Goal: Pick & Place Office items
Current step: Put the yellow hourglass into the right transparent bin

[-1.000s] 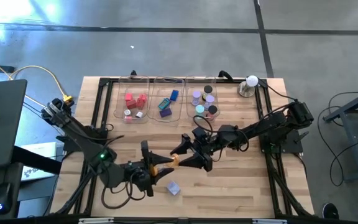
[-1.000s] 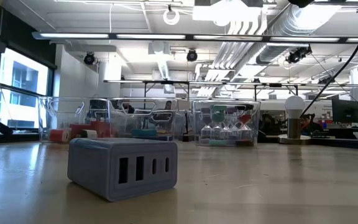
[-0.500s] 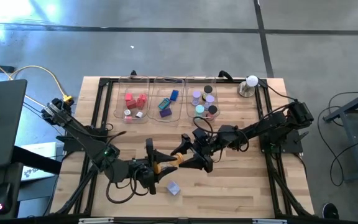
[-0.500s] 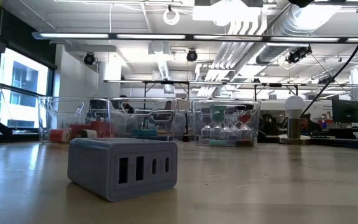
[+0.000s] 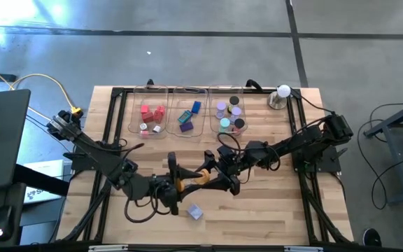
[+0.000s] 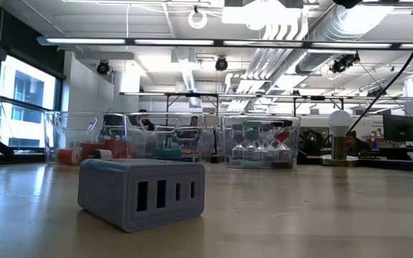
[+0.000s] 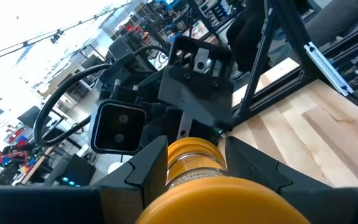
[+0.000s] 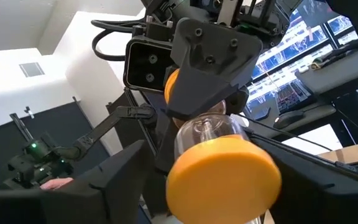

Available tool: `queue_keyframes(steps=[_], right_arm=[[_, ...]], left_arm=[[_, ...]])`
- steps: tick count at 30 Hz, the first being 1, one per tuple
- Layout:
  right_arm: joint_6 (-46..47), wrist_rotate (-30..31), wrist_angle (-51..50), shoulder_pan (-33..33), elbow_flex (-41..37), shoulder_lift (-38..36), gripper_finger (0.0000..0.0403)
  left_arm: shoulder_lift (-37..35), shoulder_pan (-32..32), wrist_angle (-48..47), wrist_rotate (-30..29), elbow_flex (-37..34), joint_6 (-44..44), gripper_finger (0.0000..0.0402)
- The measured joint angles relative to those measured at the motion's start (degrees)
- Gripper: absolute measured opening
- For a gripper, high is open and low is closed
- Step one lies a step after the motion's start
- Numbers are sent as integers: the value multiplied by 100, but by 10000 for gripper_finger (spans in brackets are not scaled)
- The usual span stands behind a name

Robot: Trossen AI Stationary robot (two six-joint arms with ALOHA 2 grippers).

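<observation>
A sand timer (image 8: 221, 163) with yellow end caps and a clear glass middle hangs above the table's middle, between my two arms. My left gripper (image 7: 194, 149) is shut on it, reaching level from the left (image 5: 179, 184). My right gripper (image 8: 219, 180) comes from the right (image 5: 212, 178), open. Its fingers stand on either side of the timer's near yellow cap with gaps showing. A lilac-grey block (image 6: 140, 193) rests flat on the table near the front edge (image 5: 194, 211). My left gripper pinches the timer between its two fingers around the yellow body (image 7: 194, 163); in the right wrist view its fingers cover the far cap (image 8: 174, 84). The fingers reach level from the table's left and lie along the timer. The timer is lifted clear and points at my right gripper.
Three clear trays stand side by side at the far edge, holding red pieces (image 5: 150, 114), blue and purple pieces (image 5: 188, 116) and small sand timers. A white ball on a metal base (image 5: 281, 96) stands at the far right. A black frame (image 5: 117, 94) rims the table.
My left gripper has gone toward the table's right edge, carrying the timer level toward my right gripper, so that the timer's free end now lies between the right fingers. My right arm has kept its place.
</observation>
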Motion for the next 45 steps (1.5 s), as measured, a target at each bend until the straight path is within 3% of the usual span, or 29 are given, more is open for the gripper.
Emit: queue_keyframes(steps=[13,23,29,37,45], right_arm=[[-16,-38,-51,-7,-2,4,183],[-410,-50,-158,-4,-2,4,181],[-609,-95,-181,-7,-2,4,181],[-767,-15,-563,-4,2,0,181],[-1062,537,-1417,-34,0,0,181]], left_arm=[[71,95,16,251,-4,-46,148],[74,111,-24,275,-6,-59,151],[74,120,17,370,-7,-105,199],[79,-41,85,374,-13,-54,209],[77,-290,313,371,-13,-45,211]])
